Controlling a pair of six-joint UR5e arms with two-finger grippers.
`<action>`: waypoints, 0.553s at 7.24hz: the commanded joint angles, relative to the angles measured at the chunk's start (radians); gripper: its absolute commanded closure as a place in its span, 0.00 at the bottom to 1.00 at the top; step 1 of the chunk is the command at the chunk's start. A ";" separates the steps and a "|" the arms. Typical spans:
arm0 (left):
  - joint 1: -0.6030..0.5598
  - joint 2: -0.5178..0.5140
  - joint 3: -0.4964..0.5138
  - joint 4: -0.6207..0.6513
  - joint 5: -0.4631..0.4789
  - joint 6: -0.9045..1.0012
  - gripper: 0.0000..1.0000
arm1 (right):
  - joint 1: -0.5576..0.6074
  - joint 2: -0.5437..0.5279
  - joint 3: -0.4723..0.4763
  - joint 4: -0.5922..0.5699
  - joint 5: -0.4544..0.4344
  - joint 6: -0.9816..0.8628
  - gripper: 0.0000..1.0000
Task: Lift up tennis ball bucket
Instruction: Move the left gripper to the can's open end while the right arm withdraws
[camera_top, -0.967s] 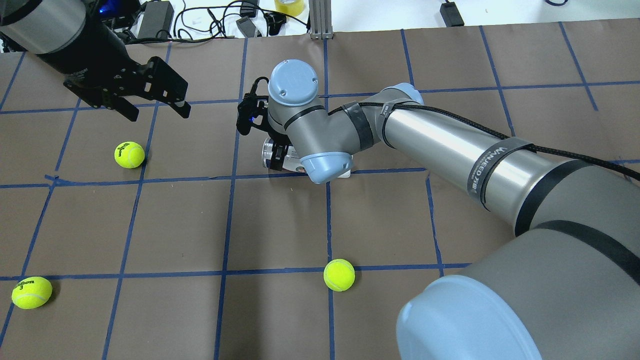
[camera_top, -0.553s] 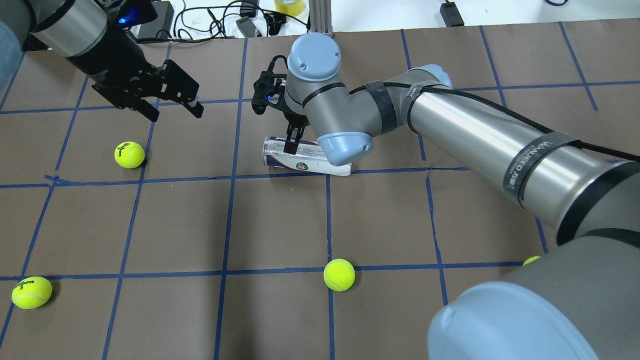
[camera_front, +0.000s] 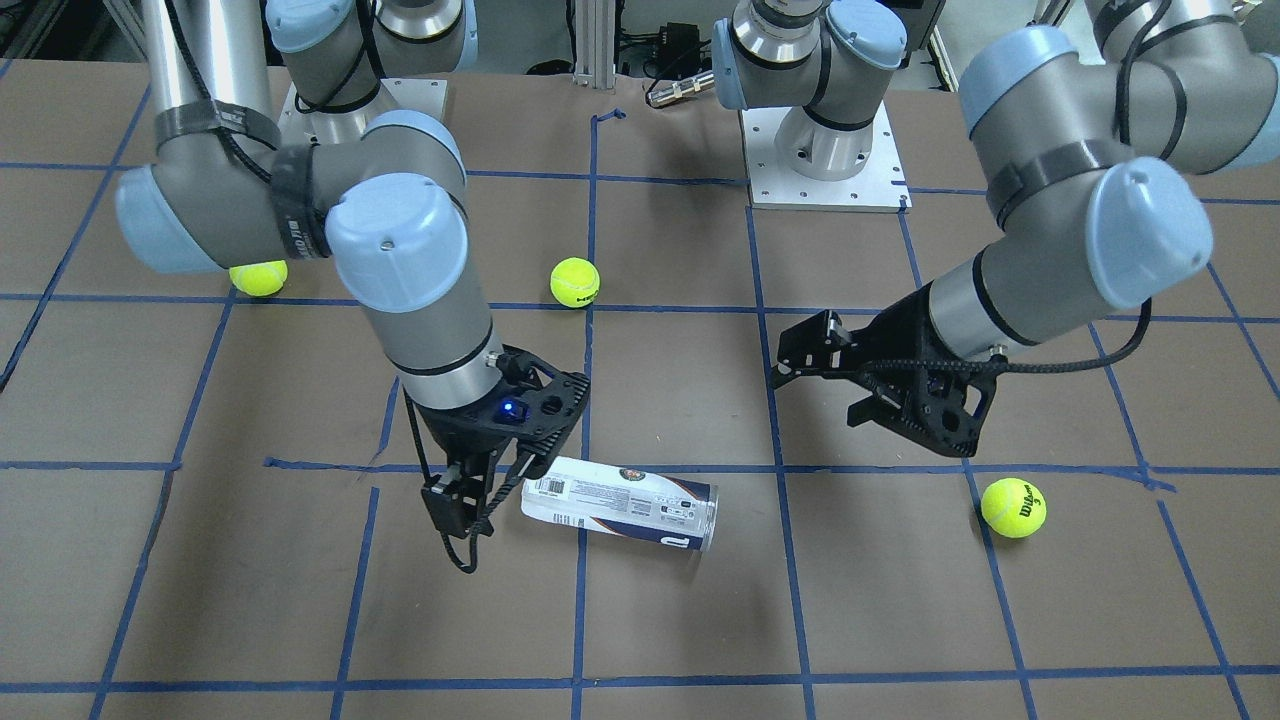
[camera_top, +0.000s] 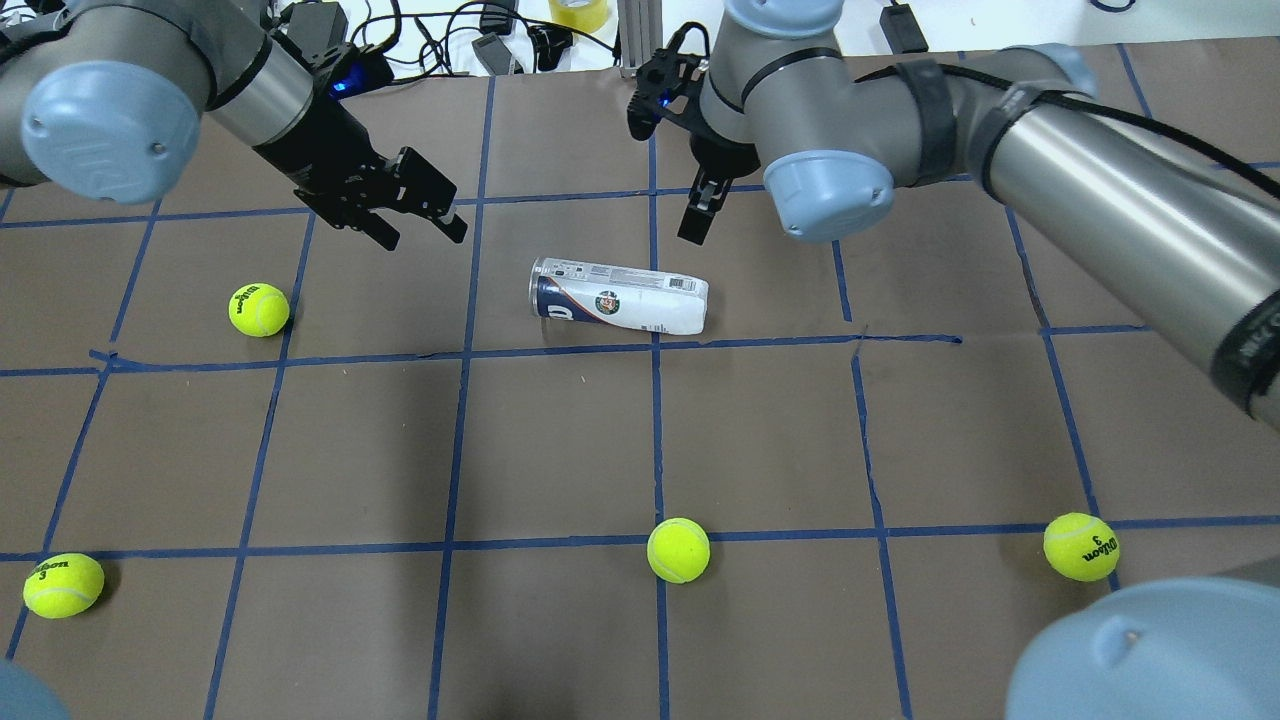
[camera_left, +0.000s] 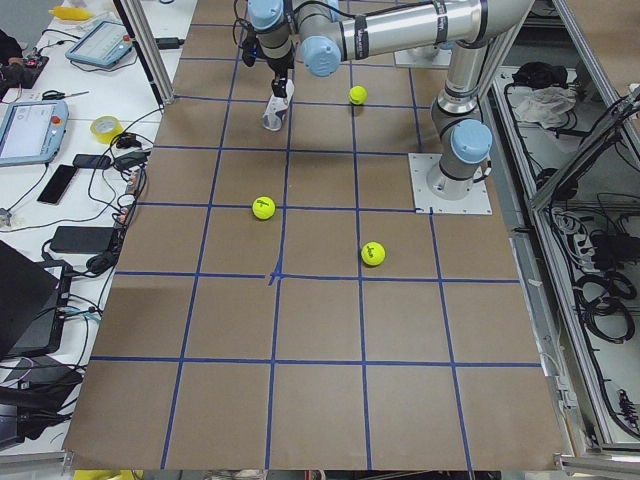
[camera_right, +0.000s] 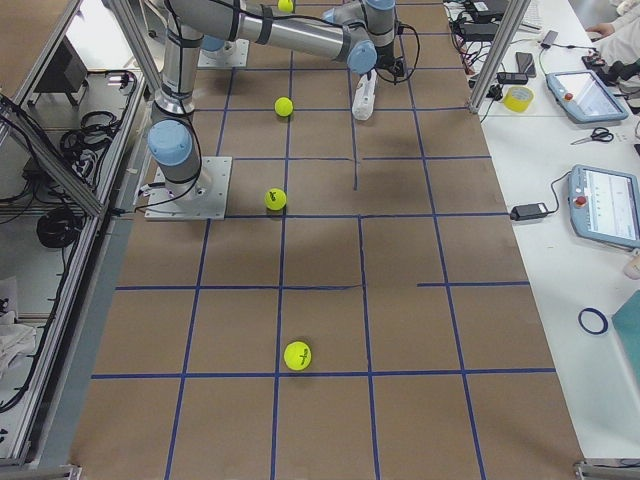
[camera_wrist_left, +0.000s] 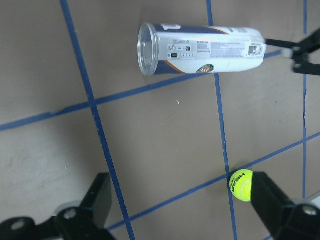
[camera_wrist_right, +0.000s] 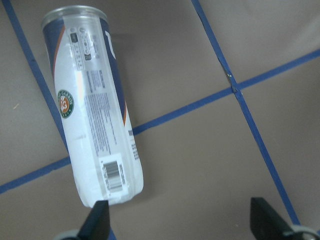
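Centre frame: we judge the lying tennis ball bucket (camera_top: 618, 298) light, slick, crushable; grip mid-label; left gripper (camera_top: 420, 230) and right gripper (camera_wrist_right: 185, 222) gape empty.

The tennis ball bucket (camera_top: 618, 297) lies on its side with bare bench (camera_top: 560, 440) along both long flanks, so there is room to close in from either side. The nearest tennis ball (camera_top: 678, 549) sits well apart on the robot's side. Another ball (camera_top: 259, 309) lies well off past the rimmed open end. The right pincer (camera_wrist_right: 182, 225), spread wide, hangs just beside the bucket's closed end and crowds only that end. The left pincer (camera_top: 418, 228), also spread, hangs off the open end, well apart, with bare bench between. The right arm (camera_top: 900, 100) overhangs the bench on the bucket's far side.
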 joint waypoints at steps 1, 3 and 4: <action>0.000 -0.137 0.011 0.059 -0.166 0.004 0.00 | -0.094 -0.096 -0.002 0.195 -0.010 0.012 0.00; 0.000 -0.220 0.014 0.111 -0.255 0.010 0.00 | -0.141 -0.173 -0.009 0.331 -0.019 0.082 0.00; 0.000 -0.258 0.015 0.137 -0.279 0.010 0.00 | -0.148 -0.206 -0.011 0.374 -0.096 0.180 0.00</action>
